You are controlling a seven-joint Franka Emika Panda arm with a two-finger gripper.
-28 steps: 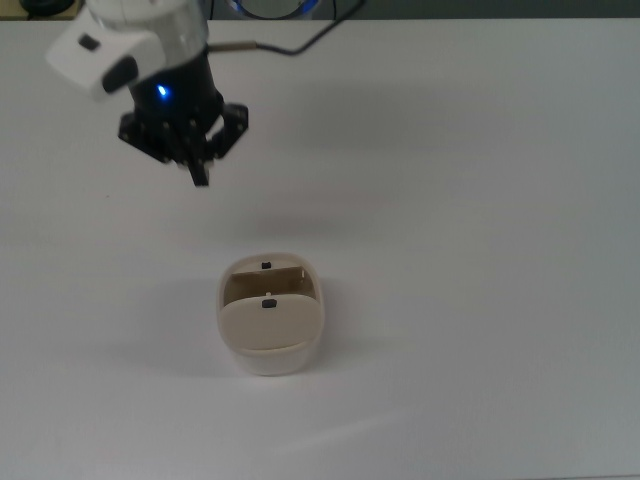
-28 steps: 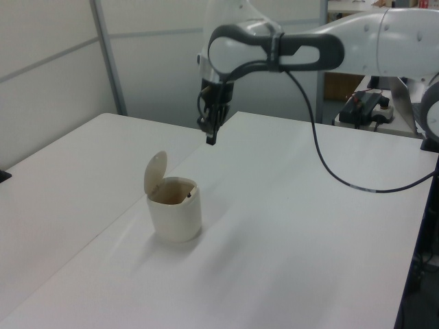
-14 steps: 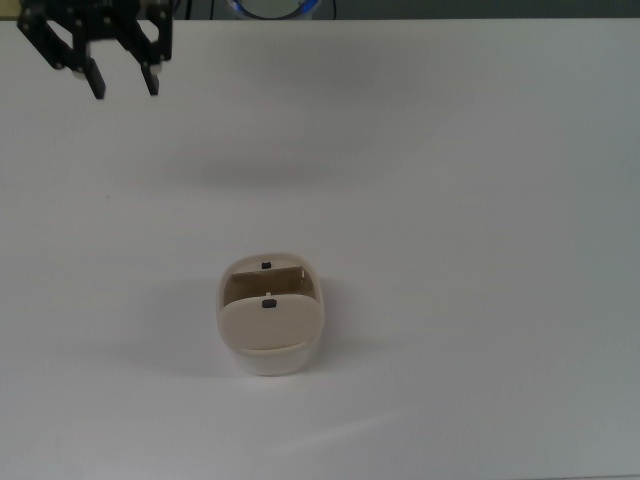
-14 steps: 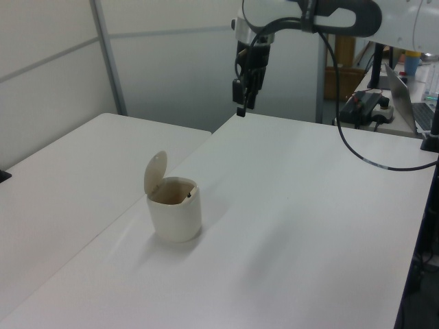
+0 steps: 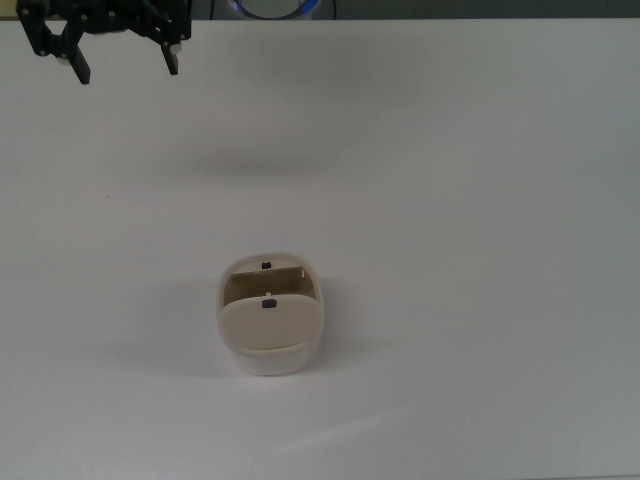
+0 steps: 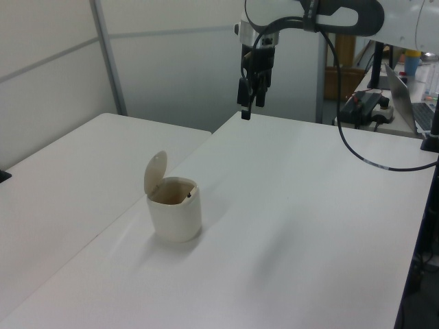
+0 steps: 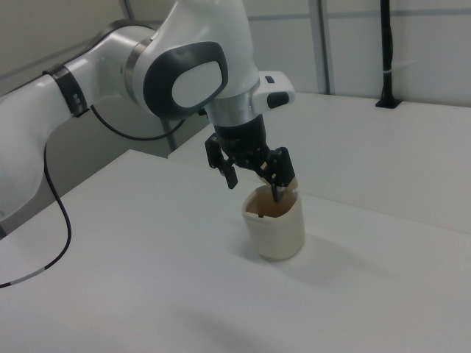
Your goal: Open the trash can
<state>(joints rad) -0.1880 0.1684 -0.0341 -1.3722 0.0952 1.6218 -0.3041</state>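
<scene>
The cream-white trash can [image 5: 270, 345] stands on the white table [image 5: 480, 230], a little to the top view's left of centre. Its beige lid [image 5: 270, 322] is swung up on its hinge and the inside shows. In the left view the lid [image 6: 155, 172] stands upright over the can [image 6: 175, 214]. My gripper [image 5: 126, 66] hangs high at the top view's upper left, far from the can, open with nothing between its fingers. The left view has the gripper [image 6: 251, 107] above the table's far edge. In the right view the gripper [image 7: 254, 185] overlaps the can [image 7: 278, 234].
A black cable [image 6: 343, 161] droops from the arm over the table's far side. A laptop [image 6: 411, 96] and other gear sit off the table at the left view's right. Wall panels [image 6: 62, 75] line the left view's left.
One second ago my gripper was shut, lower and nearer the can. It has since risen away to the top view's upper left and opened, and its fingers spread wider in the last half second. The can has not moved.
</scene>
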